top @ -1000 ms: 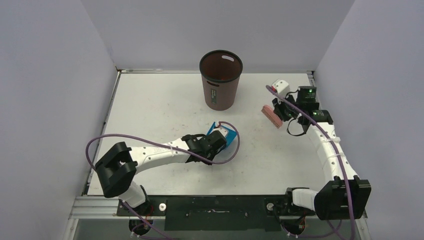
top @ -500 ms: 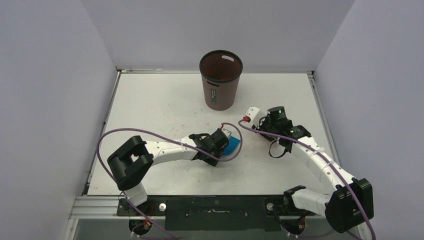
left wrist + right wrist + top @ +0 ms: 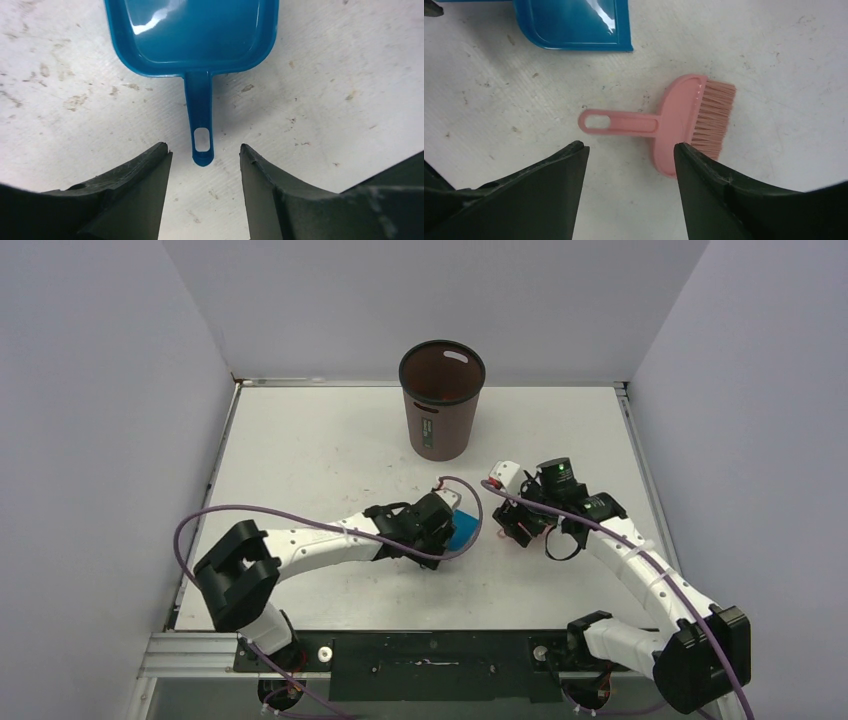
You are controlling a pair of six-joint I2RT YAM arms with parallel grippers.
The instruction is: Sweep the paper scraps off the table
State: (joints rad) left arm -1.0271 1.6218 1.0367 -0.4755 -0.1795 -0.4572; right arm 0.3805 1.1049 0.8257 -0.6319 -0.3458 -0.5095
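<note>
paper scraps show in none of the 3 views. no wad lies on the bare parts of the table (image 3: pixel 320 440), which carry only scuffs and specks, so the sweeping looks done. that is a judgement: both arms and both tools cover some of the surface, and a stray wad hidden under them would be missed.

the brown bin (image 3: pixel 441 400) stands upright at the far middle of the table, and its dark inside does not show what it holds. it is near both wrists, so a wide swing on the way home could tip it and spill the contents.

the blue dustpan (image 3: pixel 192 35) lies flat and looks empty. its handle points at the left gripper (image 3: pixel 202 145), whose fingers are spread with the handle tip between them but not touching. a low pull-back, or the purple cable (image 3: pixel 472 512) looping just beside the pan, could drag it.

the pink brush (image 3: pixel 684 120) also lies flat, near the pan's corner but apart from it. the right gripper (image 3: pixel 630 145) hangs over its handle with fingers spread, holding nothing. dropping lower would knock the brush.
</note>
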